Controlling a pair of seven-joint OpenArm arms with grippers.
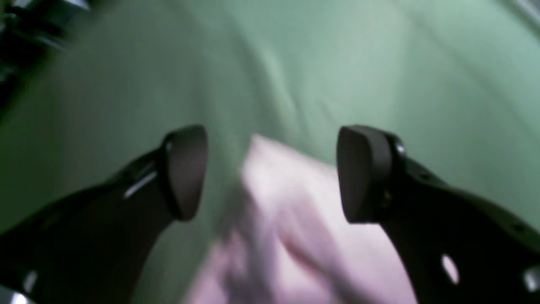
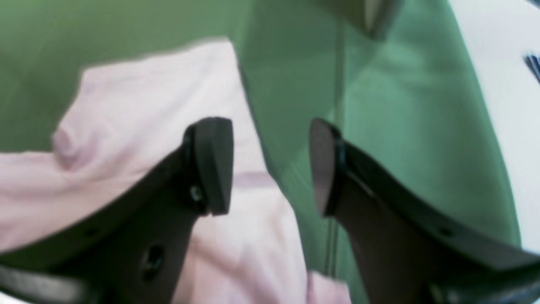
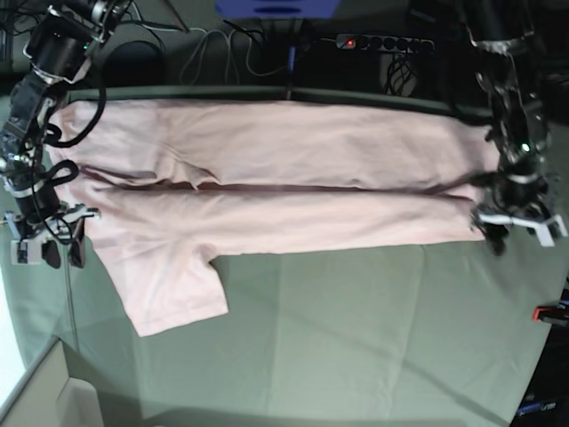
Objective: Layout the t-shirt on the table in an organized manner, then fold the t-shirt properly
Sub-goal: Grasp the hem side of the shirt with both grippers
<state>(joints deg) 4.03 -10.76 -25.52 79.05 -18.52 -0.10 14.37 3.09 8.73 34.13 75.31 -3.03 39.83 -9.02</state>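
The pale pink t-shirt [image 3: 267, 191] lies stretched across the far half of the green table [image 3: 356, 338], doubled over lengthwise, with one sleeve [image 3: 173, 294] sticking out toward the near left. My left gripper [image 3: 520, 233] hovers at the shirt's right end. Its fingers [image 1: 185, 173] stand open over a pink corner [image 1: 291, 219] and pinch nothing. At the shirt's left edge my right gripper [image 3: 64, 253] is open too. In the right wrist view the right gripper [image 2: 268, 166] sits over the cloth's edge, with the pink shirt [image 2: 139, 105] lying to its left.
A red clamp [image 3: 549, 312] sits at the table's right edge. Behind the back edge are a power strip [image 3: 382, 42] and cables [image 3: 222, 53]. A pale box [image 3: 36, 396] stands at the near left corner. Bare green cloth covers the near half.
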